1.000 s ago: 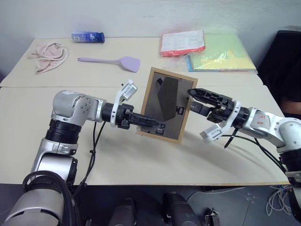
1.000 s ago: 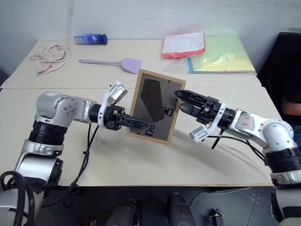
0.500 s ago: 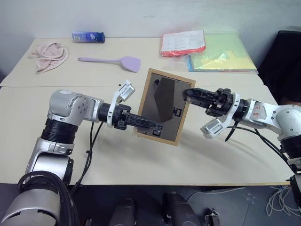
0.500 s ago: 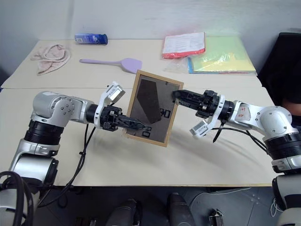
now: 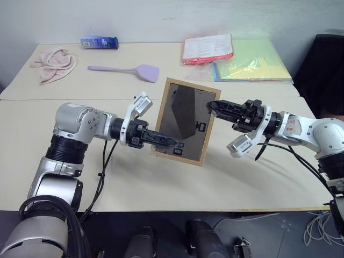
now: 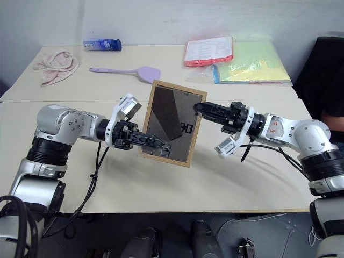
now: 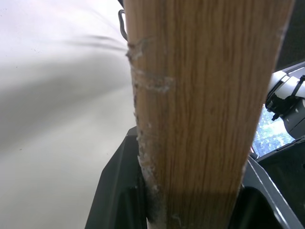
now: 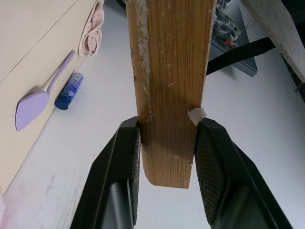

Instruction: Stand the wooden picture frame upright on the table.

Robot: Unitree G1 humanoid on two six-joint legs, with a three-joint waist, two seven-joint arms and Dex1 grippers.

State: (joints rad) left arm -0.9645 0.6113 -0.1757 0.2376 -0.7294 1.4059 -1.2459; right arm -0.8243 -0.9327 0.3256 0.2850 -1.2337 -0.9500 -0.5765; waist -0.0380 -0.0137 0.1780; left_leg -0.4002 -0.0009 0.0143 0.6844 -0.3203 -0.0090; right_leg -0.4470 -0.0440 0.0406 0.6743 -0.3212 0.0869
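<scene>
Frame: we have the wooden picture frame [image 5: 184,121] near the middle of the table [image 5: 252,177], tilted, dark back panel facing us, its lower edge well above the tabletop.
Left grip: our left gripper [image 5: 173,143] is clamped on the frame's lower left part, and the left wrist view shows wood squeezed between both black fingers [image 7: 119,191].
Right grip: our right gripper [image 5: 210,105] pinches the upper right edge; in the right wrist view the pads [image 8: 209,167] press both faces of the wood.
Stand: the fold-out stand [image 5: 183,112] shows as a dark flap on the back; how far it is swung out we cannot tell.
Doing it well: we judge the bottom edge should settle flat first, then the stand's foot, and one grip should ease off before the other.
Risk: a frame let go while tilted could tip.
Containers: none in use; a purple spatula [image 5: 126,70], pink cloth [image 5: 54,63], blue can [image 5: 99,42] and coloured folders [image 5: 236,59] lie loose at the far side.
</scene>
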